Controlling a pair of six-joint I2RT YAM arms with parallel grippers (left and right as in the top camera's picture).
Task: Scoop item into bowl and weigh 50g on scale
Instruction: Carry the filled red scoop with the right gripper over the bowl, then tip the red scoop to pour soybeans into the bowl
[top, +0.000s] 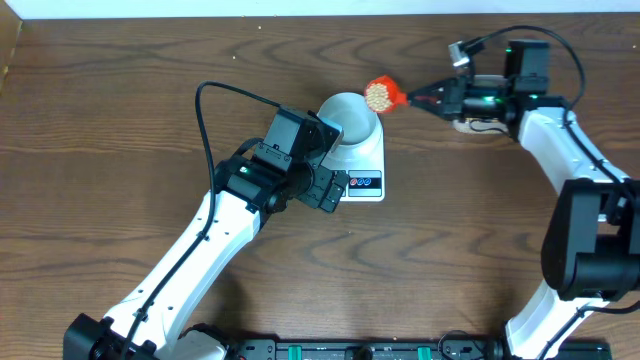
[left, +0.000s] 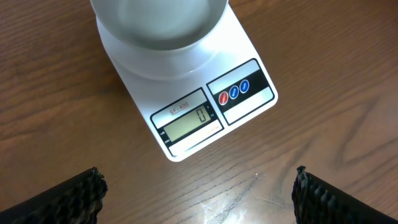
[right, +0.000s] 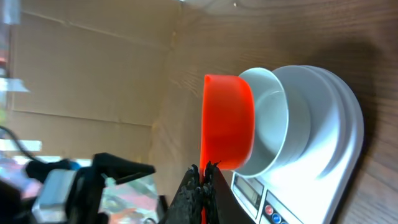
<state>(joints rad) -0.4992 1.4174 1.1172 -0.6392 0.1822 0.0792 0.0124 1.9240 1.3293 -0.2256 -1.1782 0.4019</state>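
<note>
Orange scoop (top: 395, 97) of beans (top: 377, 94) at the bowl (top: 345, 115) rim
Right claw (right: 203, 175) pinches its handle, left claw (left: 199, 193) spread; a fast tip could overshoot 50g or scatter beans

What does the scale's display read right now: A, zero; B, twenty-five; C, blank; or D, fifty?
A: the left wrist view shows a single 0 on the LCD of the scale; the bowl on it looks empty, and the beans sit in the orange scoop.
</note>
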